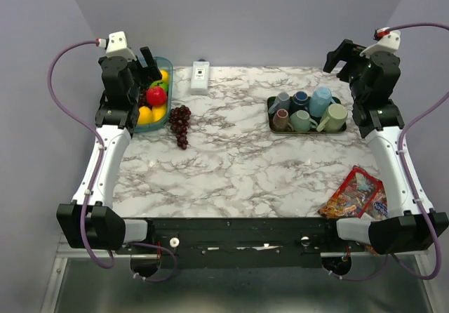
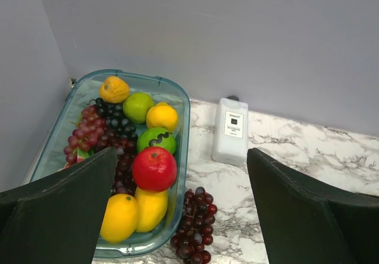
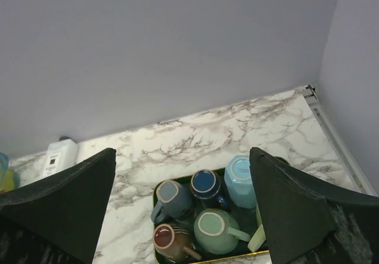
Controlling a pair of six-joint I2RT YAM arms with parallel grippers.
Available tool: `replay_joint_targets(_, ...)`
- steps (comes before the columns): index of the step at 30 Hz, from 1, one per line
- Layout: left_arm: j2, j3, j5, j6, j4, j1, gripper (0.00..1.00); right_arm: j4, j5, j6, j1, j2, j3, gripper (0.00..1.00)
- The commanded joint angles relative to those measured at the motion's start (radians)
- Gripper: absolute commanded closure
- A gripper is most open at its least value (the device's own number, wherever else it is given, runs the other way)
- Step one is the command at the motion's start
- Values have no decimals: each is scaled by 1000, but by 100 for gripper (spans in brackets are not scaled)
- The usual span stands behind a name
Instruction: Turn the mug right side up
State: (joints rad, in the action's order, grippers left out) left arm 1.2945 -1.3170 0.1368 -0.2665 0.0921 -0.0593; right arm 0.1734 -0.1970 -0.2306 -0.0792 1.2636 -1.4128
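Several mugs stand bottom up in a dark tray at the back right of the marble table: grey-blue, navy, light blue, brown and green. A pale green mug leans at the tray's right end. My right gripper hangs open high above and behind the tray, holding nothing. Its wrist view looks down on the grey-blue mug, the navy mug and the green mug. My left gripper is open and raised over the fruit bowl, far from the tray.
A teal glass bowl of fruit sits at the back left, with a bunch of dark grapes beside it. A white bottle lies by the back wall. Snack packets lie at the front right. Walls close in on three sides.
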Motion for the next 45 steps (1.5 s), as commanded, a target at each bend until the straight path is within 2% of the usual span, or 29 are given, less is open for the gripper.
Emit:
replay_joint_targets(1, 11, -11, -37, 19, -15, -1, 1, 8, 92, 42, -1, -15, 32, 0)
replay_joint_targets(2, 12, -8, -40, 27, -12, -1, 1, 20, 131, 78, 1, -6, 29, 0)
replay_joint_targets(3, 11, -5, -43, 32, -11, -1, 1, 31, 236, 109, 1, 5, 25, 0)
replay_joint_targets(6, 9, 19, -51, 39, -11, -1, 1, 101, 356, 189, 1, 66, -14, 0)
replay_joint_targets(15, -8, 90, -32, 41, -18, -1, 1, 276, 386, 365, 1, 238, -81, 1)
replay_joint_targets(19, -12, 119, -62, 53, -20, -1, 1, 423, 458, 401, 1, 333, -182, 2)
replay_joint_targets(22, -5, 122, -86, 52, -26, -1, 1, 465, 476, 412, 1, 402, -207, 3)
replay_joint_targets(26, 12, 121, -106, 46, -31, -1, 1, 509, 478, 482, -5, 462, -177, 5)
replay_joint_targets(31, 26, 124, -132, 39, -41, -1, 1, 476, 482, 612, -42, 477, -78, 9)
replay_joint_targets(38, 35, 128, -125, 38, -54, -1, 1, 462, 516, 640, -114, 519, -38, 20)
replay_joint_targets(39, 35, 130, -121, 39, -55, -1, 1, 457, 489, 620, -122, 531, -40, 30)
replay_joint_targets(41, 35, 136, -121, 38, -57, -1, 1, 460, 467, 600, -125, 566, -58, 36)
replay_joint_targets(45, 37, 134, -131, 38, -52, -1, 1, 446, 401, 609, -128, 582, -45, 39)
